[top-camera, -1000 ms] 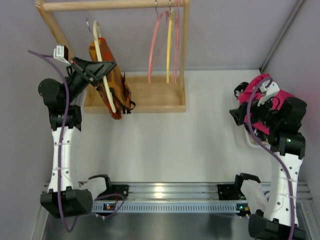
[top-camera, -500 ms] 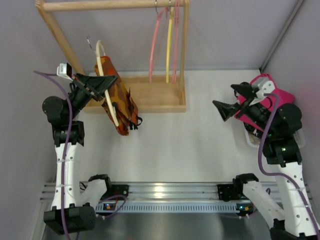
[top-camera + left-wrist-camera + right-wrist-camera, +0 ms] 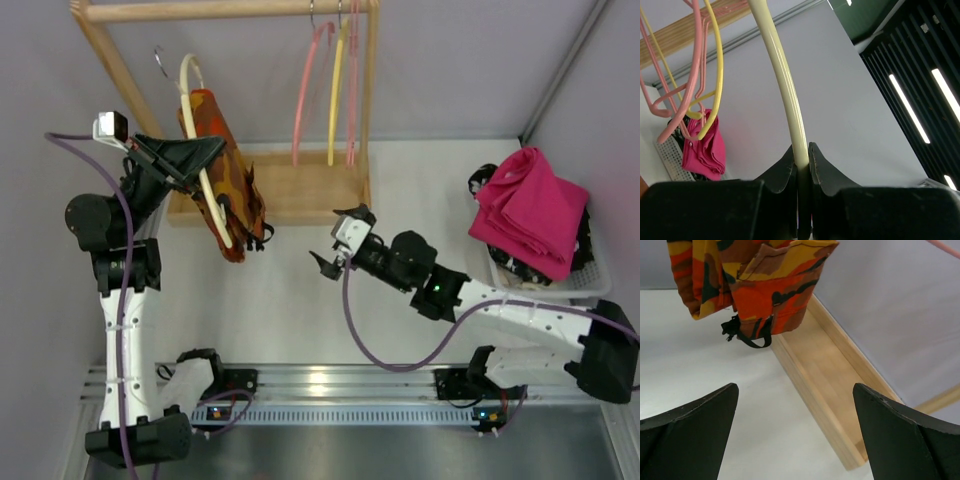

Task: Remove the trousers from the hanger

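The cream hanger (image 3: 194,120) hangs tilted in the air, clear of the rail, with the orange camouflage trousers (image 3: 232,185) draped over it. My left gripper (image 3: 203,152) is shut on the hanger's arm; in the left wrist view the pale rod (image 3: 782,75) runs up from between the closed jaws of that gripper (image 3: 801,156). My right gripper (image 3: 327,240) stands open above the table, to the right of the trousers and apart from them. Seen from the right wrist, the trousers' lower end (image 3: 760,285) and a black strap hang ahead of the open right gripper (image 3: 795,390).
A wooden rack with a base tray (image 3: 310,200) stands at the back, its tray edge (image 3: 825,390) just ahead of the right gripper. Pink and yellow hangers (image 3: 335,90) hang on its rail. A magenta cloth (image 3: 532,210) lies on a white basket (image 3: 592,288) at the right.
The right arm has swung from the basket across to the middle, now facing the trousers, still open. The left gripper has carried the hanger and trousers slightly up and back.
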